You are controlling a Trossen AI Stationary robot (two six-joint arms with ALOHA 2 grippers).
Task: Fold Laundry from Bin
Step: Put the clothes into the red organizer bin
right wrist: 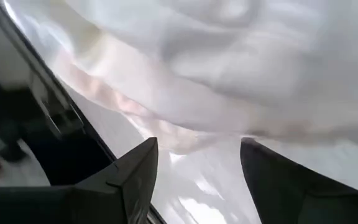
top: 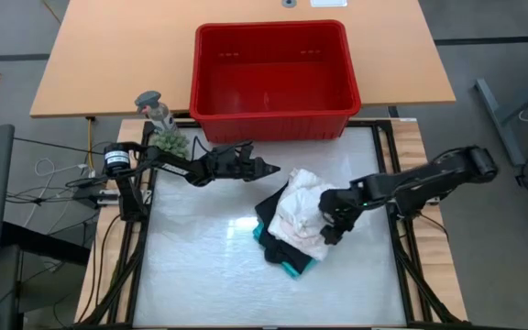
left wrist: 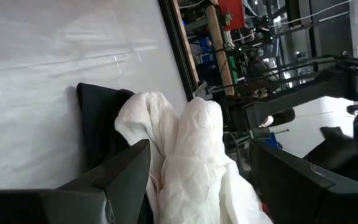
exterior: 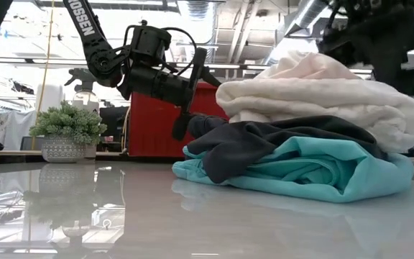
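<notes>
Clothes [top: 293, 220] folded and stacked on the mat, out of the empty bin [top: 273, 78]. Right gripper [top: 328, 223] at the pile's edge, fingers apart, nothing held; left gripper [top: 266, 169] hovering near, fingers apart too.

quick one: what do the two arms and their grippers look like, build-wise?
Both arms are black, jointed, with chunky housings. The left gripper ends in two tapered dark fingers; in the low view its arm bears white lettering, and a black cable loops over the wrist. The right gripper is likewise black and two-fingered; its wedge-shaped fingers look matte. A silver-banded cylinder sits at the left arm's base.
</notes>
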